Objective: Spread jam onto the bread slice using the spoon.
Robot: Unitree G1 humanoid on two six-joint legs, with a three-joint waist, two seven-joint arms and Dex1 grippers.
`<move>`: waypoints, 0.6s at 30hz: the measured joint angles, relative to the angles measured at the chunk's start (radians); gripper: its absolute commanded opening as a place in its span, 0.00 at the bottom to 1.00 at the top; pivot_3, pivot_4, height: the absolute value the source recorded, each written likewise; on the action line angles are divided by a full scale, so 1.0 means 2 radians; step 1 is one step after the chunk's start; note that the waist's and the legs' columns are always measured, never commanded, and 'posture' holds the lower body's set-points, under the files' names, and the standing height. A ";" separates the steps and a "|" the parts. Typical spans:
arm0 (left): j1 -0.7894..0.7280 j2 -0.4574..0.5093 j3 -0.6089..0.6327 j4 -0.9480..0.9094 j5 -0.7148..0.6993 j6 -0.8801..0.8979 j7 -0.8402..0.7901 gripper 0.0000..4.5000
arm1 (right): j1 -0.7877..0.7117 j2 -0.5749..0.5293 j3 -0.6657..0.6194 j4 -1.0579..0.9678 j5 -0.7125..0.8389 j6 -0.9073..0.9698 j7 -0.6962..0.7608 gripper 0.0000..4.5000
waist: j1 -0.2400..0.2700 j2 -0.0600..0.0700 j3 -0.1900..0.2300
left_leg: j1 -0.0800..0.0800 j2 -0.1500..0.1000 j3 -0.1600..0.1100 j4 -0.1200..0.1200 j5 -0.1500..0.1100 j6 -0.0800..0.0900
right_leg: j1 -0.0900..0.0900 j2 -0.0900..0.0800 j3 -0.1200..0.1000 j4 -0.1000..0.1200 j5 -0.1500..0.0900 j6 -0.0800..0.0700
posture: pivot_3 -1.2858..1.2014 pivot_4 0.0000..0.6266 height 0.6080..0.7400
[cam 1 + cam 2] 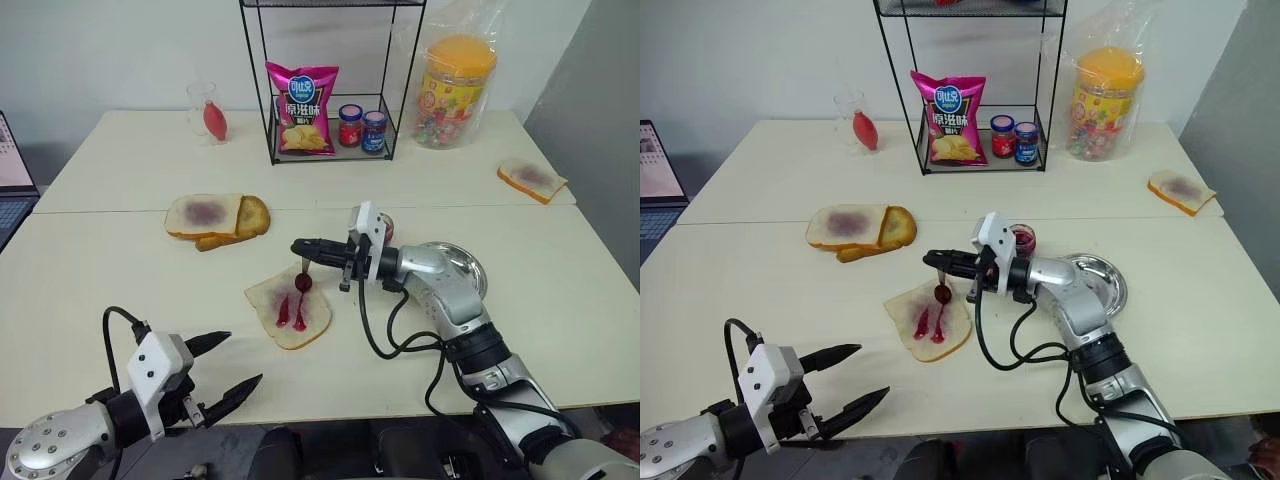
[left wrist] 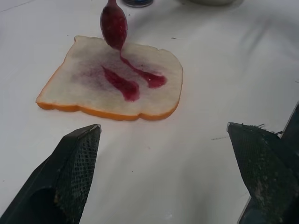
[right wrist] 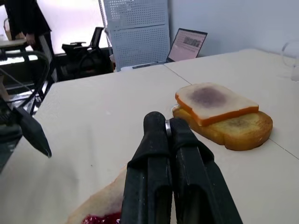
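Head view: right gripper (image 1: 300, 245), jaws clamped on the spoon (image 1: 303, 275), holds its jam-coated bowl over the bread slice (image 1: 290, 312) on the surface; left wrist view: left gripper (image 2: 170, 158) jaws wide, empty; right wrist view: handle pinched between the fingers (image 3: 156, 154).

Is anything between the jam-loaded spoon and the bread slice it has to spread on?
Nothing visible. The right hand, shut on the spoon, holds its bowl over the bread slice, with bare crumb and jam streaks directly underneath.
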State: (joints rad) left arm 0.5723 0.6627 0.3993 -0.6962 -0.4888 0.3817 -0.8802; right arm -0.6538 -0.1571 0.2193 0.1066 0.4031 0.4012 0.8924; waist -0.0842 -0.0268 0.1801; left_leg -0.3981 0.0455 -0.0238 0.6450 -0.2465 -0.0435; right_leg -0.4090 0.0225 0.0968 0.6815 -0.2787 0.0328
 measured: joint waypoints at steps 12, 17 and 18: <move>0.003 0.000 0.000 0.000 0.001 0.000 -0.001 1.00 | 0.002 0.005 -0.033 -0.033 0.096 0.206 -0.035 0.01 | -0.001 0.000 0.000 | 0.000 0.000 0.000 0.000 0.000 0.000 | 0.000 0.000 0.000 0.000 0.000 0.000 | 0.52 0.24 1.00; 0.006 0.000 0.000 0.000 0.001 0.000 0.000 1.00 | 0.007 0.012 -0.023 -0.012 0.083 0.194 -0.034 0.01 | -0.001 0.000 0.000 | 0.000 0.000 0.000 0.000 0.000 0.000 | 0.000 0.000 0.000 0.000 0.000 0.000 | 0.52 0.24 1.00; 0.007 0.000 0.000 0.000 0.001 0.000 0.000 1.00 | 0.006 0.015 -0.022 -0.004 0.083 0.190 -0.034 0.01 | -0.001 0.000 0.000 | 0.000 0.000 0.000 0.000 0.000 0.000 | 0.000 0.000 0.000 0.000 0.000 0.000 | 0.52 0.24 1.00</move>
State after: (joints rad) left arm 0.5865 0.6626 0.3985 -0.6971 -0.4874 0.3816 -0.8794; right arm -0.6409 -0.1280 0.1746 0.0984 0.5681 0.7819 0.8249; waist -0.0869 -0.0267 0.1801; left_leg -0.3986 0.0455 -0.0234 0.6447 -0.2466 -0.0435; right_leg -0.4098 0.0225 0.0969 0.6809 -0.2790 0.0329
